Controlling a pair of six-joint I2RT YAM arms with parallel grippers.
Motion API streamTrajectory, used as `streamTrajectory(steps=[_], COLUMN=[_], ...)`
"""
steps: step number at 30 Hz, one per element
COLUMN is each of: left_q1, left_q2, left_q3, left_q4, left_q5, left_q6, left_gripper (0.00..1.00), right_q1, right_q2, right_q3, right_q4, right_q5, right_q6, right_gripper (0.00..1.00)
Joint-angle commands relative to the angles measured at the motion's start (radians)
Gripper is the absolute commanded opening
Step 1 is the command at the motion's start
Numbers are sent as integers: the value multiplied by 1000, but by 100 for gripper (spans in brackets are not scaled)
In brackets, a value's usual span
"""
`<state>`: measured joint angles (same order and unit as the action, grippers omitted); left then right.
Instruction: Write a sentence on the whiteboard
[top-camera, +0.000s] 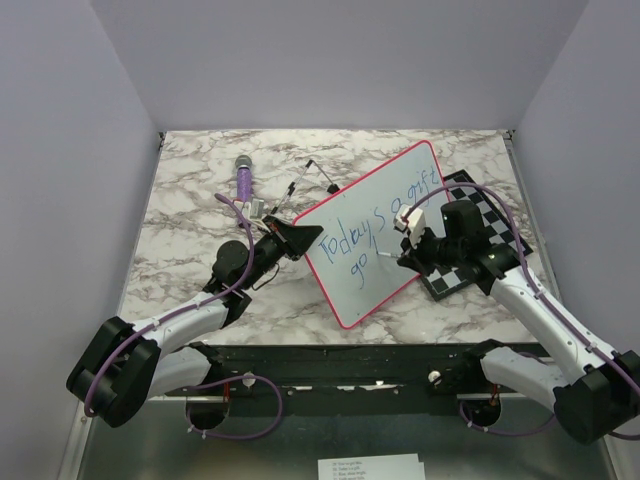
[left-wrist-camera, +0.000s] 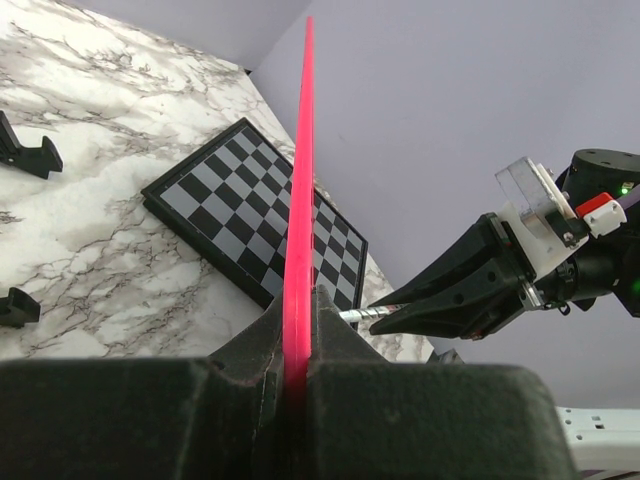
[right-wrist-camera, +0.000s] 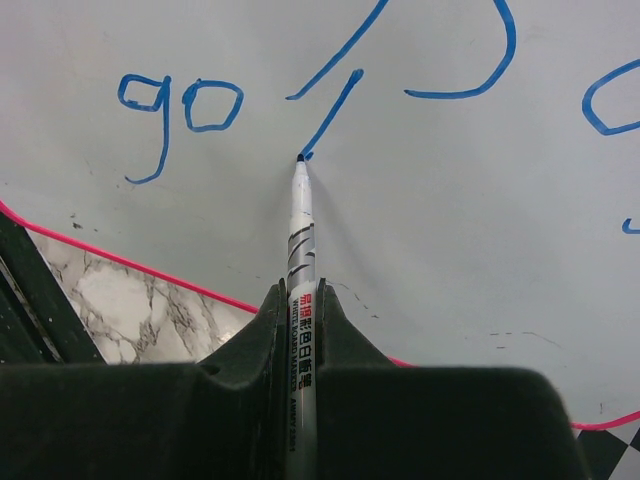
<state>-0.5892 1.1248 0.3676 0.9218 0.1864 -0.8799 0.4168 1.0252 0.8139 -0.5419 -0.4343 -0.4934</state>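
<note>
The whiteboard (top-camera: 345, 275), white with a pink-red rim, stands tilted in mid-table. My left gripper (top-camera: 293, 238) is shut on its left rim; the rim (left-wrist-camera: 300, 200) runs edge-on between the jaws in the left wrist view. Blue words (top-camera: 370, 222) read "Today's a gift", with "go" (top-camera: 356, 267) and a fresh stroke below. My right gripper (top-camera: 408, 257) is shut on a white marker (right-wrist-camera: 301, 250). The marker's tip touches the board (right-wrist-camera: 430, 220) at the lower end of a slanted blue stroke (right-wrist-camera: 330, 115), right of "go" (right-wrist-camera: 180, 108). The marker and right gripper (left-wrist-camera: 400, 315) also show in the left wrist view.
A black-and-white chessboard (top-camera: 500, 215) lies behind the whiteboard at the right, also in the left wrist view (left-wrist-camera: 235, 200). A purple microphone (top-camera: 243, 180) and thin black parts (top-camera: 322, 172) lie at the back of the marble table (top-camera: 200, 210). Two black feet (left-wrist-camera: 30, 150) sit on the table.
</note>
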Motion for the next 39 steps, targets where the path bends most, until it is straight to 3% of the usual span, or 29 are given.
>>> streamTrajectory(steps=[1, 13, 23, 39], left_q1=[-3, -3, -3, -3], left_q2=[-34, -22, -22, -33], left_q3=[21, 22, 19, 17], left_q4=[121, 132, 130, 129], left_q5=[-8, -7, -8, -8], left_q6=[1, -1, -1, -2], left_gripper=[0, 0, 0, 0], right_q1=[-4, -4, -4, -4], right_q2=[10, 45, 61, -8], right_q3=[37, 62, 53, -12], right_q4=[34, 65, -4, -41], right_q5=[2, -34, -113, 2], right_q6=[21, 41, -8, -27], right_gripper=[1, 0, 1, 1])
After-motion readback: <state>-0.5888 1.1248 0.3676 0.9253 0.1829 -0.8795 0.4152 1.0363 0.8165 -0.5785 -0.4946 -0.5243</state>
